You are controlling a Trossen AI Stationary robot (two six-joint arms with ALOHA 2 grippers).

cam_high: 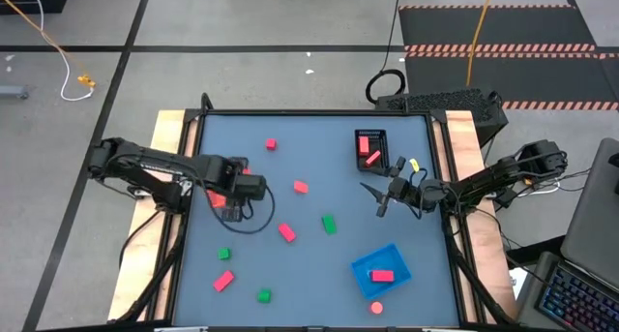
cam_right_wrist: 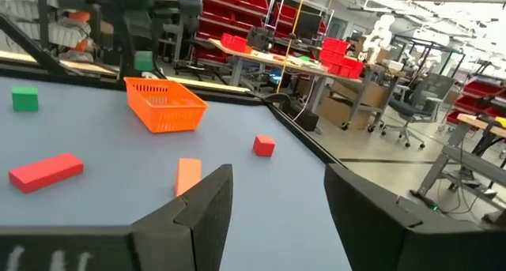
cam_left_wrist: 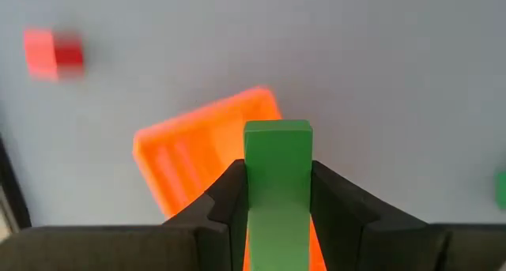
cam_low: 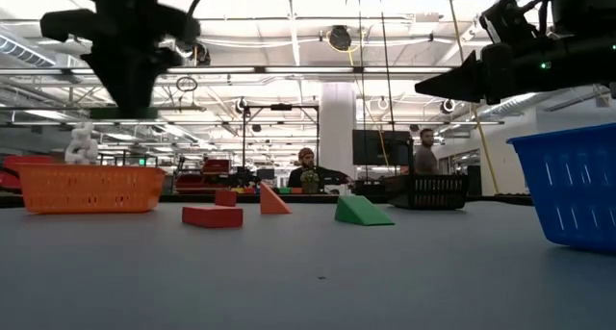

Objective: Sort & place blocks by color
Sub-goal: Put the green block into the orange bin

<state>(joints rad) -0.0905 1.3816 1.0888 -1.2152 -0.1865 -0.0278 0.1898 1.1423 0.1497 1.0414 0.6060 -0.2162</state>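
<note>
Left end effector (cam_left_wrist: 277, 216) clamps one green block (cam_left_wrist: 277, 156) above the orange tray (cam_left_wrist: 198, 156); right end effector (cam_right_wrist: 277, 200) gapes apart, empty.

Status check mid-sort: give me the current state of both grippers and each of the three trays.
Left gripper: shut on a green block, raised above the orange tray.
Right gripper: open, empty, raised off the table between the black and blue trays.
Orange tray: upright; the left arm hides its contents.
Black tray: upright, holds two red blocks.
Blue tray: upright, holds one red block.
</note>
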